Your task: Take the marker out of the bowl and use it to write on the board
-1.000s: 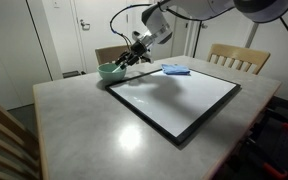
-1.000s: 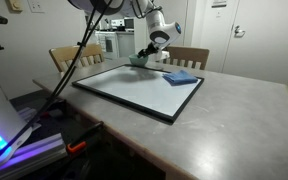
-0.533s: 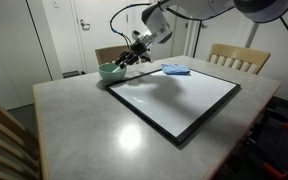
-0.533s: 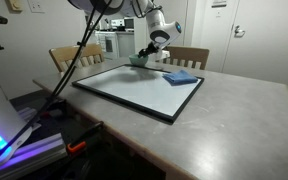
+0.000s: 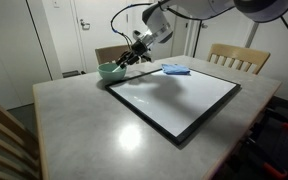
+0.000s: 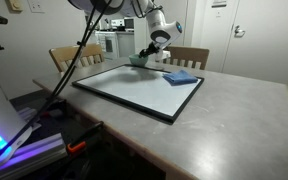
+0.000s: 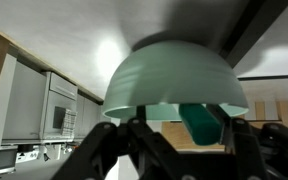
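The pale mint-green bowl [image 5: 108, 70] [image 6: 137, 62] stands on the grey table just off a far corner of the board [image 5: 174, 97] [image 6: 139, 88]. My gripper [image 5: 121, 63] [image 6: 146, 57] reaches down into it. The wrist view is upside down, so the bowl [image 7: 174, 75] arches over the black fingers. A dark green marker [image 7: 201, 122] pokes out from the bowl's rim between the jaws of my gripper [image 7: 182, 125], close to the right-hand finger [image 7: 231, 128]. The left-hand finger stands well apart from the marker, so the gripper is open around it. The marker is too small to make out in both exterior views.
A flat blue cloth [image 5: 175, 69] [image 6: 181, 76] lies on the board's far edge, close to the bowl. Wooden chairs [image 5: 232, 58] [image 6: 74, 58] stand at the table's far side. A chair back [image 5: 4, 140] rises at the near corner.
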Available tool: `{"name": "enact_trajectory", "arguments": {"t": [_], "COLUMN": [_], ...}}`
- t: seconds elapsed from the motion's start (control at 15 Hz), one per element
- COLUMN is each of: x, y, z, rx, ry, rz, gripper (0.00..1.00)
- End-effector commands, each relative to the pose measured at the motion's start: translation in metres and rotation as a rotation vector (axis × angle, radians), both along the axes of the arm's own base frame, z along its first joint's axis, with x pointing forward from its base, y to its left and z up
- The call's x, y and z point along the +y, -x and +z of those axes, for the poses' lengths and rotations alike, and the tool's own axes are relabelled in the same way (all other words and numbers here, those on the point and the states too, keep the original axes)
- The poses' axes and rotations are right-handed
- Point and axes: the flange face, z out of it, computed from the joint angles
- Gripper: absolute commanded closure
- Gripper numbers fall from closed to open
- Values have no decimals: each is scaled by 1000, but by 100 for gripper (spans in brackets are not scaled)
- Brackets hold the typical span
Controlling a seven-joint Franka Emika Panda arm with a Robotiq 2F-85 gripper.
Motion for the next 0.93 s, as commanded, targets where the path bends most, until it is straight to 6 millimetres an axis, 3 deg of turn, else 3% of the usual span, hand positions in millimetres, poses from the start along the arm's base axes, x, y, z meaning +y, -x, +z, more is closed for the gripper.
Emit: {"name": "enact_trajectory", "arguments": {"t": [0.0, 0.2, 0.6, 0.67, 0.87], "x": [-7, -9, -9, -9, -8], "y": [0, 0, 2, 2, 2], "z": [2, 2, 1, 1, 2], "rx": [12, 17, 27, 29, 29], "ry": [12, 18, 25, 26, 29], "rz": [13, 17, 29, 30, 33], "gripper": [45, 50, 40, 59, 73]}}
